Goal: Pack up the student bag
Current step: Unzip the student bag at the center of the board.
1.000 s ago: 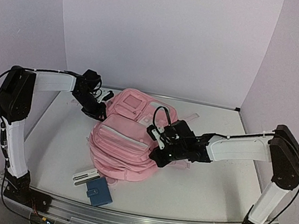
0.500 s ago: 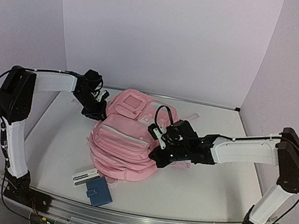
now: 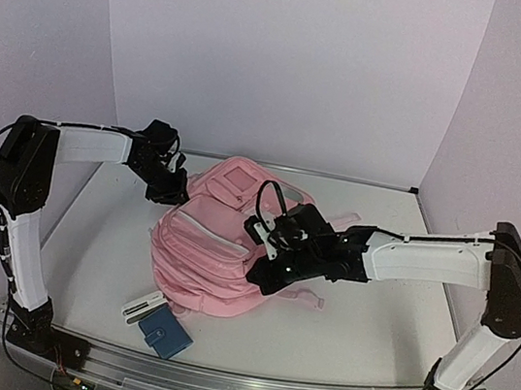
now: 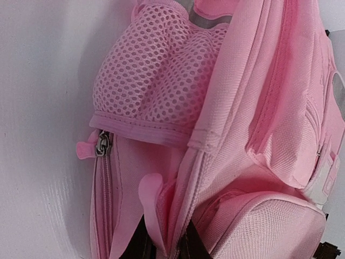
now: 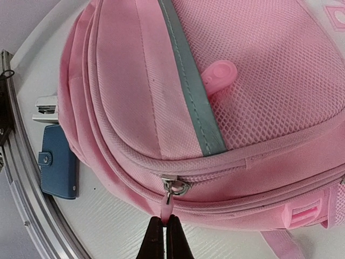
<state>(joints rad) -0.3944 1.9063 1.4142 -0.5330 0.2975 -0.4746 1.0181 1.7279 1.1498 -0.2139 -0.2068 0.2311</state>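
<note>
Jaws of the right gripper [image 5: 164,229] pinch the zipper pull [image 5: 167,208] of the student bag [image 3: 217,257], which lies on the table [image 3: 369,319] between both arms, zip running crosswise, while the left gripper [image 4: 164,240] clamps its far-edge fabric.

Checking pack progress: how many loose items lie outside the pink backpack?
2. A blue snap wallet lies off the pink backpack's near-left side; a white stapler-like item lies just beyond it, beside the backpack. More may be hidden underneath.
</note>
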